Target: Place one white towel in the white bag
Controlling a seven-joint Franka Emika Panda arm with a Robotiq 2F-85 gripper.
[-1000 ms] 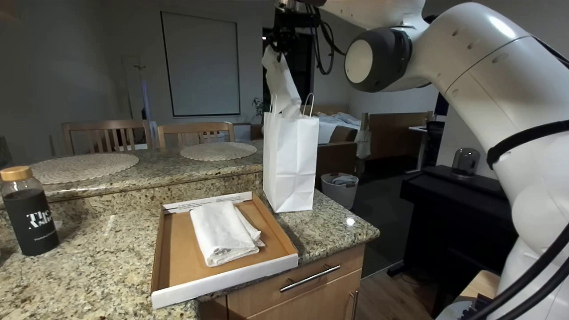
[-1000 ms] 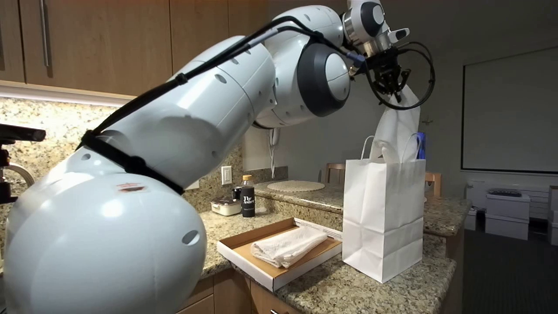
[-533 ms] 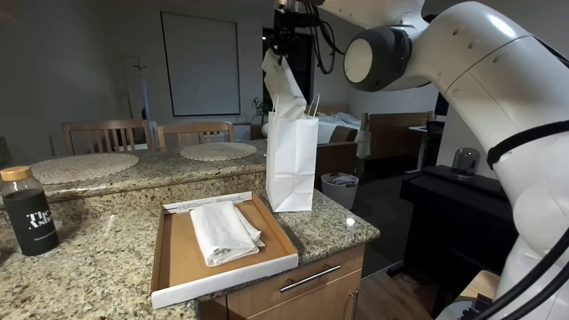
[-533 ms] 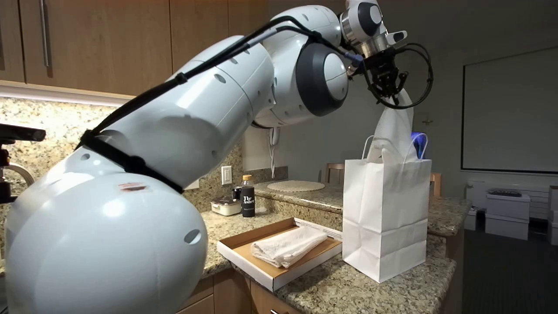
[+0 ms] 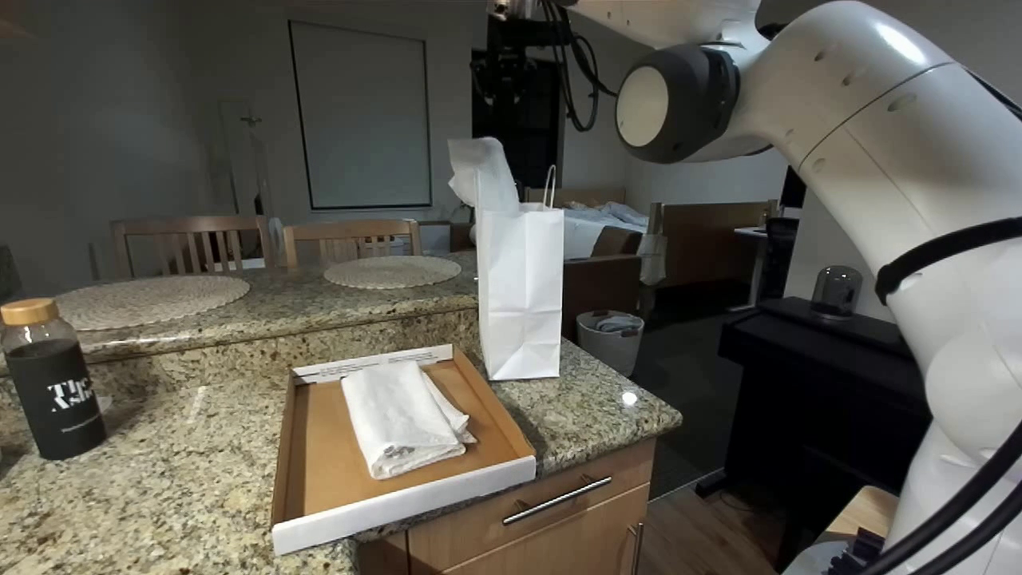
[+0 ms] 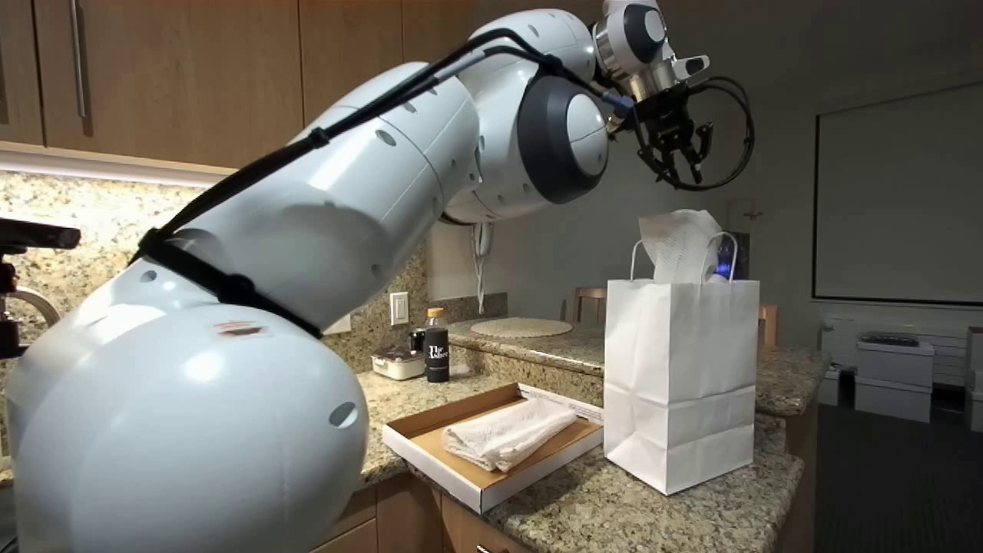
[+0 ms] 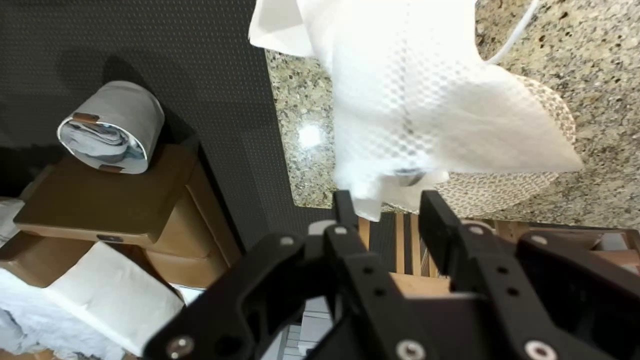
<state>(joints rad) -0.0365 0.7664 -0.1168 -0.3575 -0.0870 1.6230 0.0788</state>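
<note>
- The gripper (image 7: 387, 206) enters the wrist view from the bottom edge; its 2 fingers (image 7: 343, 206) stand apart, in a released state, with a clear gap between the tips.
- In both exterior views the gripper hangs in the upper part of the frame, above the white bag (image 6: 641, 361) and apart from the white towel (image 5: 487, 172).
- The white towel sits in the mouth of the bag: its lower part is hidden by the paper walls, and its upper part sticks up past the rim, bent toward the left of the frame in an exterior view.
- In the wrist view the towel's textured cloth fills the top middle, a corner of it spreading to the right.
- The white bag stands upright on the granite counter (image 5: 184, 479), right of the tray (image 5: 311, 455) in both exterior views; whether bag and tray touch is not clear.
- The tray, shallow cardboard with white outer sides, holds a folded white towel (image 5: 403, 419) lying flat.
- A bottle (image 5: 54, 391) with a dark sleeve and a tan cap stands at the left edge of an exterior view.
- 2 round woven placemats (image 5: 152, 299) lie on the raised ledge (image 5: 287, 281), left of the bag in the frame.
- A basket (image 5: 608, 353) with grey cloth (image 5: 616, 324) in it stands right of the bag in an exterior view, and shows at the left of the wrist view.
</note>
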